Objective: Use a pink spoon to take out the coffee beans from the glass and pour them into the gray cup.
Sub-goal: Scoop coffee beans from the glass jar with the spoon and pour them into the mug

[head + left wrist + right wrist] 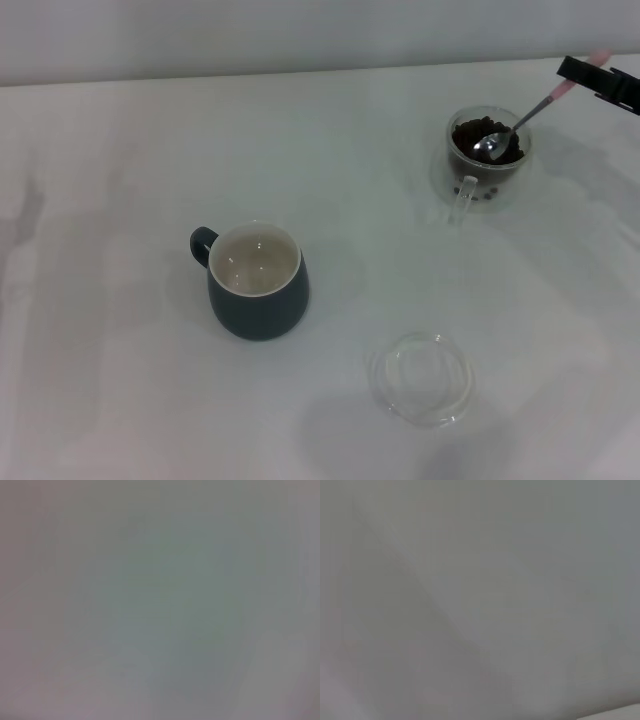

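Observation:
In the head view my right gripper [590, 76] at the far right edge is shut on the pink handle of the pink spoon [522, 118]. The spoon slants down and its metal bowl rests on the coffee beans [485, 142] inside the clear glass [487, 160], which stands at the back right with its handle toward the front. The gray cup [256, 281] stands left of centre, its cream inside empty, its handle at the back left. The left gripper is out of view. Both wrist views show only plain grey surface.
A shallow clear handleless dish [421, 377] lies on the white table [120, 200] near the front, right of the gray cup. A few beans show low in the glass near its base.

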Robot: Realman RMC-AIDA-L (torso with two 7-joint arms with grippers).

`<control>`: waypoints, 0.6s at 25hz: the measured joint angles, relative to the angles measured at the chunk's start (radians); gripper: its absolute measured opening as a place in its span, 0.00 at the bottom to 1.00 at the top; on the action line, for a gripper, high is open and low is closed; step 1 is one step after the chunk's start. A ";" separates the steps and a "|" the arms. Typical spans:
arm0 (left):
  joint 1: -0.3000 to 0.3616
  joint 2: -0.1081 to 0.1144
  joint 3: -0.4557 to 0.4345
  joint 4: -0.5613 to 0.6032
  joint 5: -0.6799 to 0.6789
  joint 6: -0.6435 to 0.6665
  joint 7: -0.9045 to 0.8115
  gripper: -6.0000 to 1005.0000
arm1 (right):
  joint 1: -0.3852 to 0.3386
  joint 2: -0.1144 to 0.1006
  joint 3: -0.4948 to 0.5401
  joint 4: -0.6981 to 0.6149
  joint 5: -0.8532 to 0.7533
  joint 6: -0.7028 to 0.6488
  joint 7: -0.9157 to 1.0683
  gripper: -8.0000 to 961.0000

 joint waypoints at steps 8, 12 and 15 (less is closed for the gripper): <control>0.001 -0.002 -0.002 0.000 0.000 0.000 0.000 0.88 | 0.000 0.000 -0.025 0.000 -0.003 -0.005 0.017 0.16; 0.000 -0.001 -0.003 0.000 0.000 0.000 0.000 0.88 | -0.004 0.000 -0.025 0.000 -0.003 -0.025 0.094 0.16; -0.002 0.000 -0.004 0.000 0.000 0.000 0.000 0.88 | -0.006 0.000 -0.025 0.001 -0.003 -0.054 0.172 0.16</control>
